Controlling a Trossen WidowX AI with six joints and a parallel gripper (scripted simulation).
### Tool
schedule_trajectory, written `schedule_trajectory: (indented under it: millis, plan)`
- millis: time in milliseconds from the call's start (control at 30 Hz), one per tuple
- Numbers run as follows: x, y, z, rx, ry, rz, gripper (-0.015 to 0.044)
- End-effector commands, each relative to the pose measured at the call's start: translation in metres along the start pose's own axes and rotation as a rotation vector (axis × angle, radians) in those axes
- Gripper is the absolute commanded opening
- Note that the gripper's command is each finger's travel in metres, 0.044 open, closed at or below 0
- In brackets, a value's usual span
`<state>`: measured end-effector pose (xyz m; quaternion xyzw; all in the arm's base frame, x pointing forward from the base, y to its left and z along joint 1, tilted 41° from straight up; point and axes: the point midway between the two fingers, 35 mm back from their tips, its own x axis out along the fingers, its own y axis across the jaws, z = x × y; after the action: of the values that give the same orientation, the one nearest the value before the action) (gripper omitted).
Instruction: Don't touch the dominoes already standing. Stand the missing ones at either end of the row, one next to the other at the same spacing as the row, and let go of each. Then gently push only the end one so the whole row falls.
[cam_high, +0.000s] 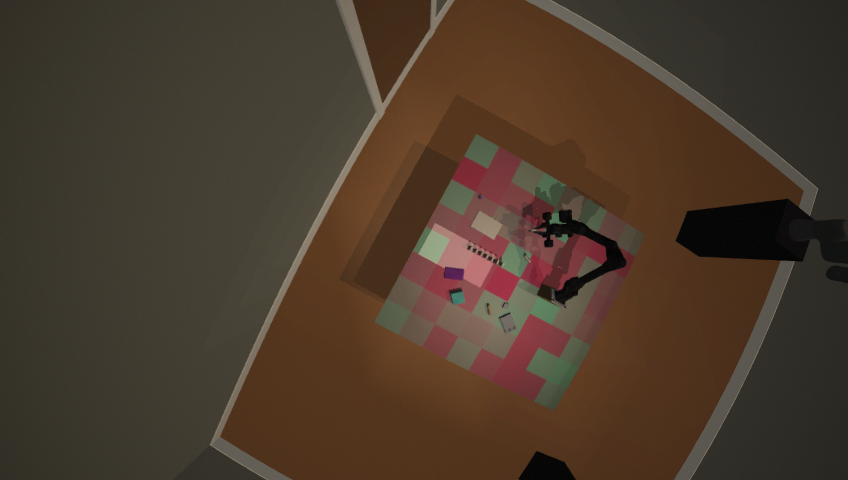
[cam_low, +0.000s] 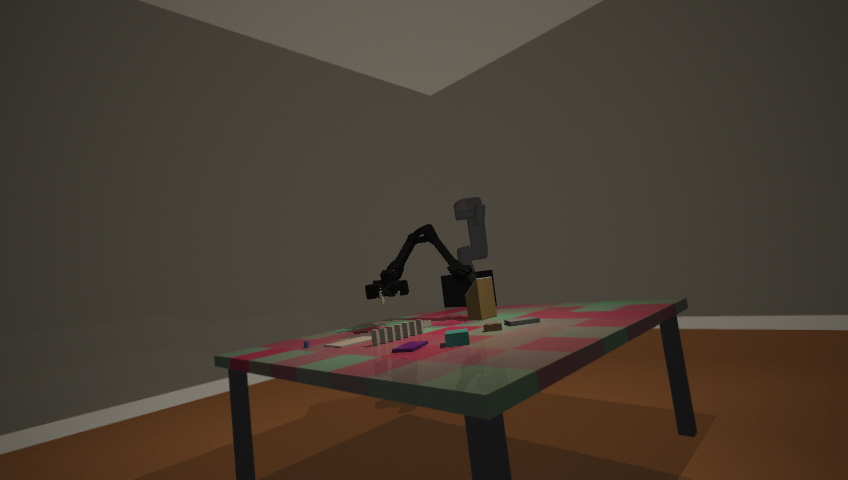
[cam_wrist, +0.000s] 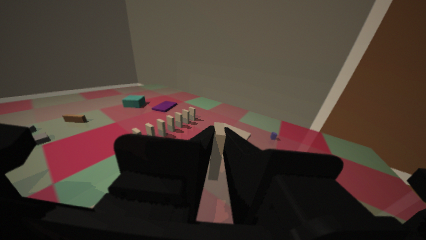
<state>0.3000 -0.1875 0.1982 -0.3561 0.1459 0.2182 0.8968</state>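
Several cream dominoes (cam_high: 485, 253) (cam_low: 398, 332) (cam_wrist: 170, 123) stand upright in an evenly spaced row. My gripper (cam_high: 534, 230) (cam_low: 382, 292) (cam_wrist: 218, 130) is shut on another cream domino (cam_low: 383, 299) (cam_wrist: 215, 162), which is in the air, off to one side of the row and above the table. In the exterior view its lower part sticks out below the fingers, slightly tilted. One more pale domino (cam_high: 527, 257) lies flat on the table between the row's near end and the arm; the gripper hides it in the wrist view.
A cream flat panel (cam_high: 486, 225) (cam_low: 346, 342) lies beside the row. A purple block (cam_high: 454, 273) (cam_wrist: 164, 106) and a teal box (cam_high: 457, 296) (cam_wrist: 134, 101) are on its other side. A brown block (cam_high: 488, 308), a grey device (cam_high: 507, 322) and a small blue object (cam_high: 480, 196) lie farther off.
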Motion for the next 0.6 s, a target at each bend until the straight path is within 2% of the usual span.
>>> schedule_trajectory:
  millis: [0,267,567]
  plan:
    - [0.000,0.000,0.001,-0.010,-0.007,-0.003,0.0028]
    - [0.000,0.000,-0.001,-0.010,-0.006,-0.002,0.0028]
    - [0.008,-0.005,-0.039,0.000,0.003,0.000,0.0028]
